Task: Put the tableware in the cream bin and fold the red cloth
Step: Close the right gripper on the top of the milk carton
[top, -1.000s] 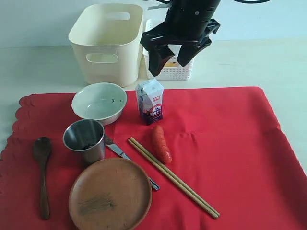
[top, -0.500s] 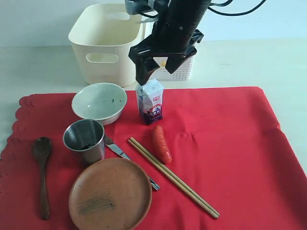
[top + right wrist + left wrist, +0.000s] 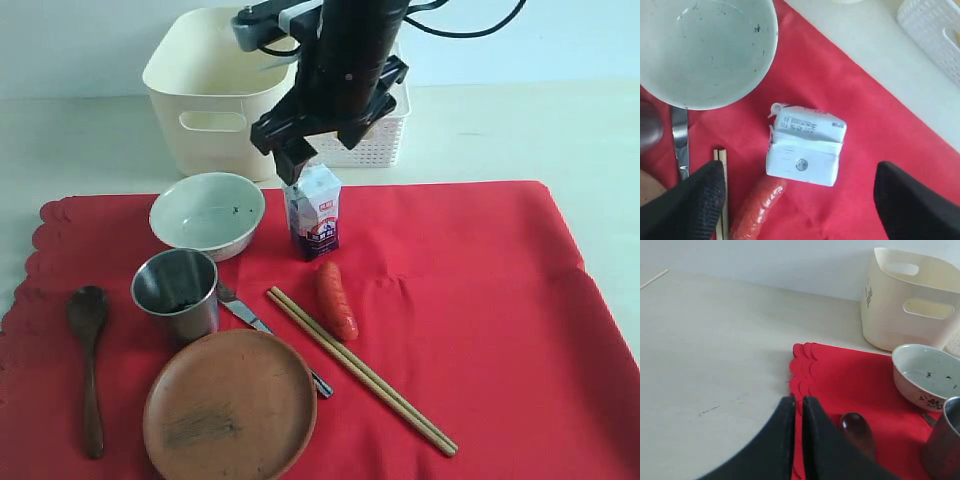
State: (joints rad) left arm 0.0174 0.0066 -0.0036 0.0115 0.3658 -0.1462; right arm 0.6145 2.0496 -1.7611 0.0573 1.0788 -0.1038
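**Q:** Right jaws: what state?

**A:** My right jaws stand about three-quarters open and hold nothing. Seen from the right wrist, their two black fingers point(image 3: 695, 205) flank a small white milk carton point(image 3: 805, 150) that stands upright on the bright red rectangular cloth point(image 3: 880, 125). In the exterior view they hang directly above the carton's gabled top. Whether they touch it I cannot tell.

**Q:** And the left jaws?

**A:** Closed to a thin slit, with nothing between the fingers point(image 3: 785, 440). They hang over the cloth's scalloped edge, where it meets the pale worktop point(image 3: 715, 365), near the dark wooden spoon point(image 3: 857, 427).

**Q:** Where is the tableware?

**A:** All six pieces lie on the cloth. The pale white-green bowl point(image 3: 207, 213) sits just beside the carton. Nearer the camera stands the steel cup point(image 3: 177, 290), with the spoon towards the scalloped side. The metal knife point(image 3: 243, 310) runs from beside the cup, and its middle is hidden by the rim of the round brown plate point(image 3: 230, 405). The pair of light wooden chopsticks point(image 3: 360, 370) lies diagonally beside the plate, with a red sausage point(image 3: 337, 298) alongside.

**Q:** And the bin and the cloth?

**A:** The large cream-coloured plastic bin point(image 3: 240, 150) stands on bare worktop beyond the bowl. A white lattice-walled basket point(image 3: 375, 145) is just beside it, partly behind my right arm. The cloth lies spread flat, unfolded.
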